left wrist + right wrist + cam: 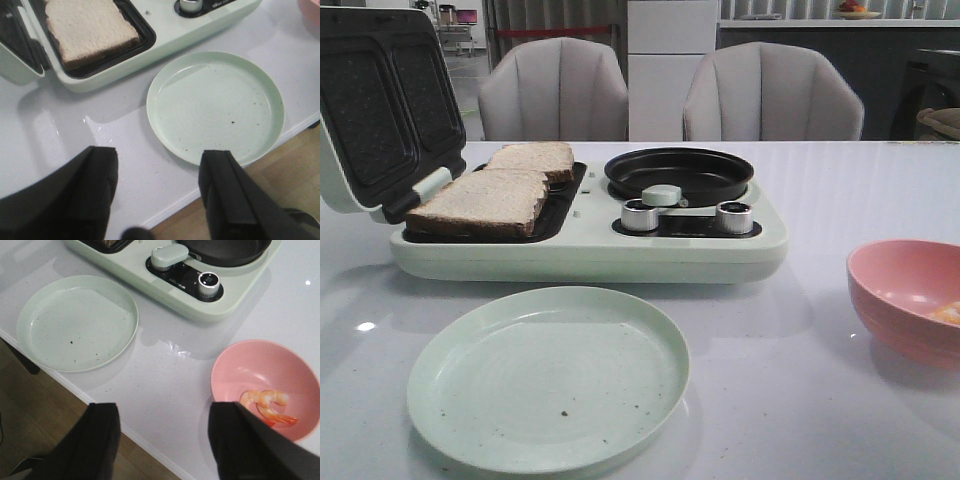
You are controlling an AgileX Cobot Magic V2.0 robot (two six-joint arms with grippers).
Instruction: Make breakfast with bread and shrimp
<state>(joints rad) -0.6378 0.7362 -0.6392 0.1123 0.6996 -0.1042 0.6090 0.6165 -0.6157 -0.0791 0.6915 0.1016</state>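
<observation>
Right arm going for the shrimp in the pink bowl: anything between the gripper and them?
Nothing visible. The right gripper hangs open above the table edge, the shrimp lie uncovered in the pink bowl, and only bare table lies between.

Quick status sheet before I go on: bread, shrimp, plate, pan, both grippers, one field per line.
bread: two pale brown-crusted slices lying on the open sandwich maker's dark plate
shrimp: orange-pink curled pieces in the pink bowl
plate: pale green round plate, only crumbs on it
pan: black round pan, nothing in it
left gripper: jaws open, holding nothing
right gripper: jaws open, holding nothing
</observation>
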